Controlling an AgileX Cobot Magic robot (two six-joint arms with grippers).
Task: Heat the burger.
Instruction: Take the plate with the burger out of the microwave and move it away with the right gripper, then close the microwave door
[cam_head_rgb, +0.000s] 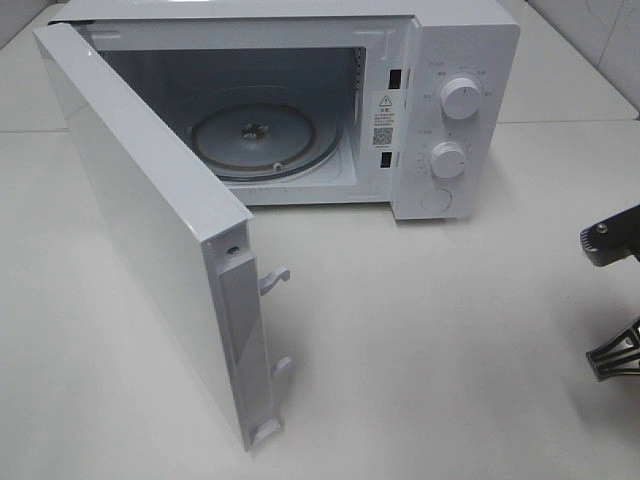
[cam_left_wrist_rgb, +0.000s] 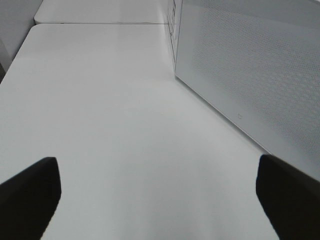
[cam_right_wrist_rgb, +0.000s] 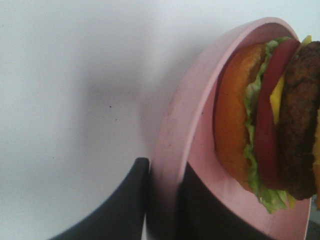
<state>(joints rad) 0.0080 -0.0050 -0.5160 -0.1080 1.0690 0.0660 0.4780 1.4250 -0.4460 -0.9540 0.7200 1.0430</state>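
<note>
The burger (cam_right_wrist_rgb: 272, 120) lies on a round pink plate (cam_right_wrist_rgb: 182, 135) in the right wrist view, with its orange bun, lettuce, tomato, cheese and dark patty showing. My right gripper (cam_right_wrist_rgb: 165, 202) is shut on the plate's rim, one dark finger (cam_right_wrist_rgb: 125, 205) outside and one inside. Burger and plate are outside the exterior view; only part of the right arm (cam_head_rgb: 612, 240) shows at the right edge. My left gripper (cam_left_wrist_rgb: 160, 200) is open and empty above the bare table, beside the microwave door (cam_left_wrist_rgb: 260, 75).
The white microwave (cam_head_rgb: 455, 40) stands at the back with its door (cam_head_rgb: 150, 220) swung wide open toward the front left. A glass turntable (cam_head_rgb: 262, 138) lies in the cavity. Two knobs (cam_head_rgb: 460, 97) are on its right panel. The white table (cam_head_rgb: 430, 340) lies in front.
</note>
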